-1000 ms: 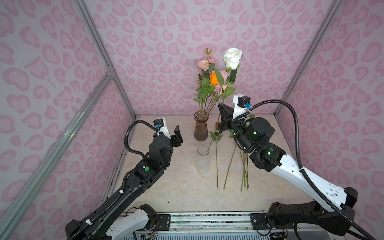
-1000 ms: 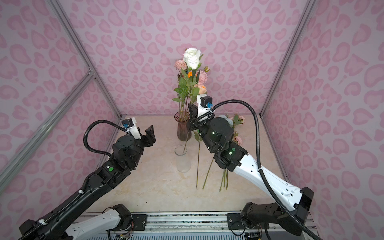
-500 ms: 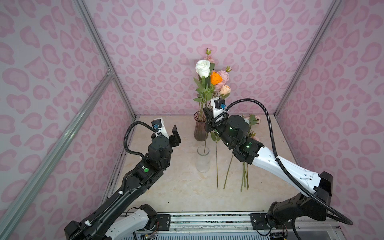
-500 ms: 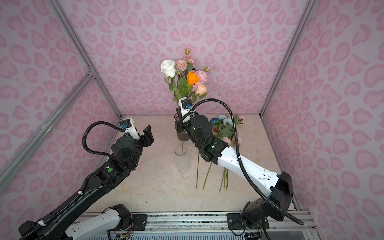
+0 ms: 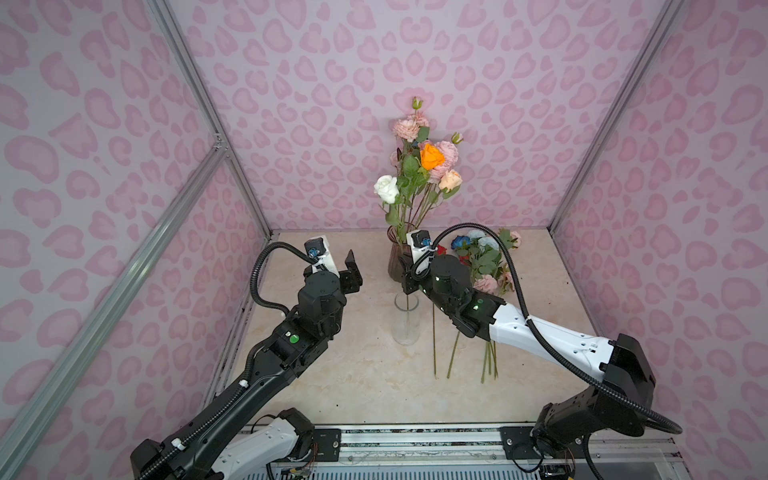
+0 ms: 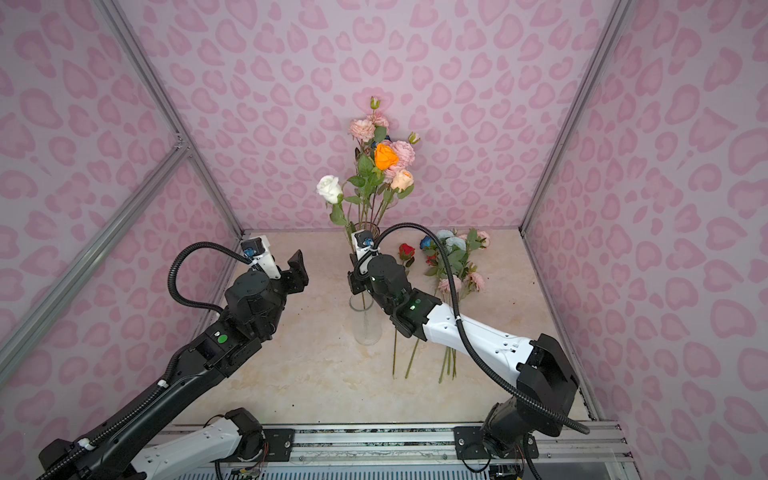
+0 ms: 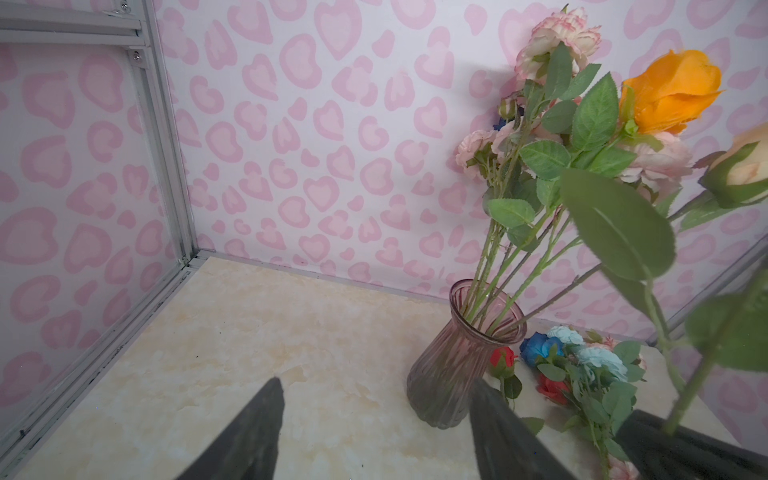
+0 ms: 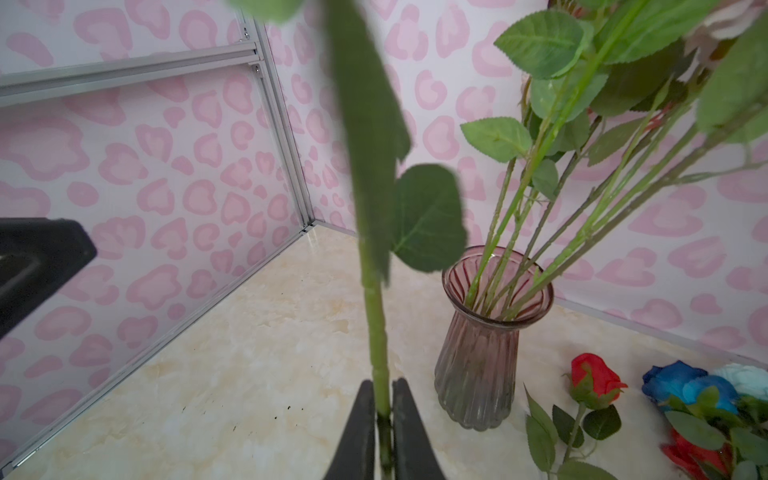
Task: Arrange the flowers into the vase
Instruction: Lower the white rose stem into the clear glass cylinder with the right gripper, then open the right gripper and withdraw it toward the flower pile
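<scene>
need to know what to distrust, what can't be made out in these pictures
Right wrist view: white rose bloom cut off by the top edge; only stem shows.
Same view: whether the right gripper clamps the stem or flanks it; gap too fine.
Both top views: right arm hides mid-stems of the loose flowers.

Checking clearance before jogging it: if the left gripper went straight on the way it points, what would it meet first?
Probably the pink heart-patterned back wall: the open left gripper aims past the ribbed purple glass vase, which one finger might graze; depth is unclear.
</scene>
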{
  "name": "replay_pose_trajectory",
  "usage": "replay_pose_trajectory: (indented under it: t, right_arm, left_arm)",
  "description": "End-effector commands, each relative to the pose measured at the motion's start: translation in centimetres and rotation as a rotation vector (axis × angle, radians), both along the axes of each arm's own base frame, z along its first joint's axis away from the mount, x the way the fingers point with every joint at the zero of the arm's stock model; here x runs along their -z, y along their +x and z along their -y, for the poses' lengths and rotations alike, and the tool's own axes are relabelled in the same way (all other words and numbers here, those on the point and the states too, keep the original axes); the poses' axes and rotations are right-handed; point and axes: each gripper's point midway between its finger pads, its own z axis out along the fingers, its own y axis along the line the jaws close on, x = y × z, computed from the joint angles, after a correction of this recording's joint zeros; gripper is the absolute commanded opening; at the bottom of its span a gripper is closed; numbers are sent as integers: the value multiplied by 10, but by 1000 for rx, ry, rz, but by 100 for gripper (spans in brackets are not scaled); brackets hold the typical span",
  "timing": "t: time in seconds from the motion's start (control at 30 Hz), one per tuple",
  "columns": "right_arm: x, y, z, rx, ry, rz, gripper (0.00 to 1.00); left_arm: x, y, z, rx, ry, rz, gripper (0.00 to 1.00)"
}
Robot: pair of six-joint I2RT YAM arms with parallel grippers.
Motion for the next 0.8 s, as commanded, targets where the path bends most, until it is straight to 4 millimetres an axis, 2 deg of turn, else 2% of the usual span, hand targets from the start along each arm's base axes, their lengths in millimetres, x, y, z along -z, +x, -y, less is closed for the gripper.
replay_pose_trajectory:
  t: [0.0,0.17,0.53,0.67,0.77]
  right_arm:
    - [5,2,3,28,25,-14,23]
    - [5,-3,3,16,33,-24,26]
    - [-21,-28,6,-22,66,14,31]
    - [-44,-45,16,-26,95,48,33]
    - [-56,-53,36,9,107,64,34]
  left_arm:
    - [-4,1,1,3,-6,17,71]
    - [-3,1,2,7,-6,12,71]
    - [-2,2,5,18,-9,8,71]
    - [-5,0,7,41,-21,10,70]
    - [-12,-6,13,95,-50,26,69]
